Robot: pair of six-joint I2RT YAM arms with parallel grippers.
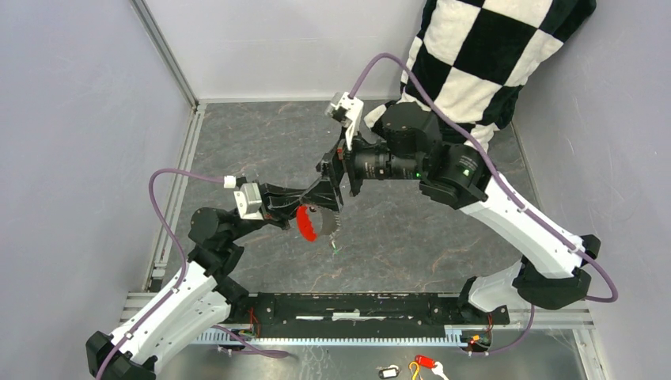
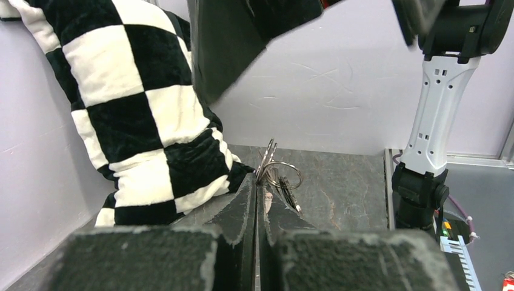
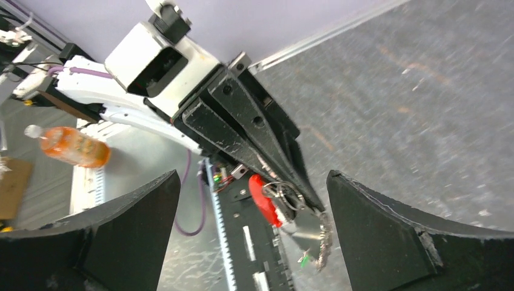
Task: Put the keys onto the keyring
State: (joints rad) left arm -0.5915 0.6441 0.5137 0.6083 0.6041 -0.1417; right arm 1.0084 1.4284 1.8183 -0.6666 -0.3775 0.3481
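Observation:
My left gripper (image 1: 311, 207) is held above the middle of the table, shut on the keyring (image 3: 285, 195). The ring's thin wire loops (image 2: 282, 173) stick out past the closed fingertips (image 2: 247, 189). A round red fob (image 1: 307, 223) hangs from it, along with a silvery chain (image 3: 324, 237) and a small green key (image 3: 303, 257) at the bottom. A thin dark key (image 2: 290, 195) lies against the right finger. My right gripper (image 3: 253, 176) faces the left one from just beyond it, open wide, with the keyring between its fingers (image 3: 394, 224) and untouched.
A black-and-white checkered cushion (image 1: 490, 55) lies at the back right corner. Off the table by the near rail lie a red tag with a yellow loop (image 1: 423, 363) and a small black-framed white tag (image 1: 388, 370). An orange bottle (image 3: 76, 147) is outside the enclosure.

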